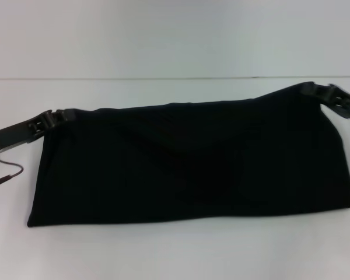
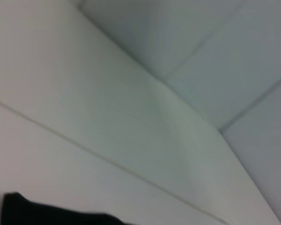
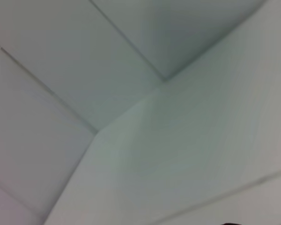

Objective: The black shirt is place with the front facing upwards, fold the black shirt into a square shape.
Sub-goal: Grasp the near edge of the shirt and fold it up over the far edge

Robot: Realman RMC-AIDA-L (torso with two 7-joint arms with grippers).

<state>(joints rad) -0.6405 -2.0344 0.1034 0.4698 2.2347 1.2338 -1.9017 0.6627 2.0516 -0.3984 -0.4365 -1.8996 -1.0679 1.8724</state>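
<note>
The black shirt (image 1: 192,163) hangs as a wide band across the middle of the head view, its lower edge resting on the white table (image 1: 163,251). No lettering or label shows. My left gripper (image 1: 57,116) is shut on the shirt's upper left corner. My right gripper (image 1: 314,90) is shut on its upper right corner, held a little higher. A bit of black cloth (image 2: 47,214) shows in the left wrist view. The right wrist view shows almost only white surfaces.
The white table's far edge (image 1: 163,78) runs across the back with a pale wall behind it. A thin cable (image 1: 6,174) loops under my left arm at the left edge.
</note>
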